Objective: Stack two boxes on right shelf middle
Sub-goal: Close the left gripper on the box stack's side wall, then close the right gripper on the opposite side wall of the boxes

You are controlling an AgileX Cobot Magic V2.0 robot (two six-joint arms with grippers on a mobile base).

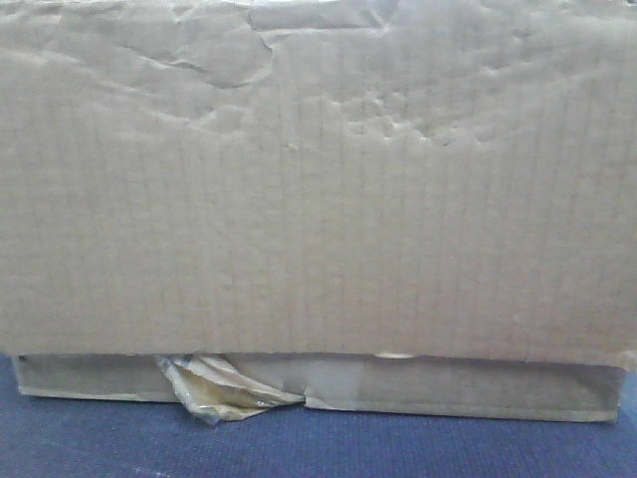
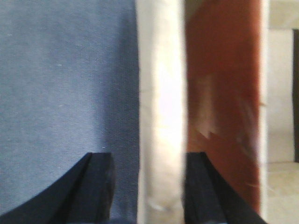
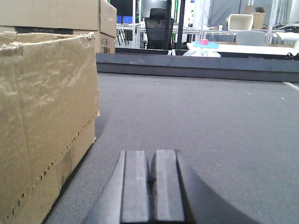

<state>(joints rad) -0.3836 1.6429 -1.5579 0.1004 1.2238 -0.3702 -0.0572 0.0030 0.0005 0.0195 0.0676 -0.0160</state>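
Observation:
A dented tan cardboard box (image 1: 318,179) fills the front view, with a yellowish tape scrap (image 1: 214,388) crumpled at its lower edge. A recessed cardboard band (image 1: 448,388) runs under it; I cannot tell whether that is a second box. My left gripper (image 2: 148,159) is open and astride a pale upright box wall (image 2: 161,116). The right finger (image 2: 201,186) is against the wall and the left finger (image 2: 96,186) stands off it. My right gripper (image 3: 150,158) is shut on nothing, low over the fabric, to the right of a box (image 3: 42,121). The shelf is out of view.
Everything rests on a dark grey-blue fabric surface (image 3: 210,126) ending at a dark raised edge (image 3: 196,65). More cardboard cartons (image 3: 60,14) stand behind the near box. An office chair (image 3: 159,25) and tables lie beyond.

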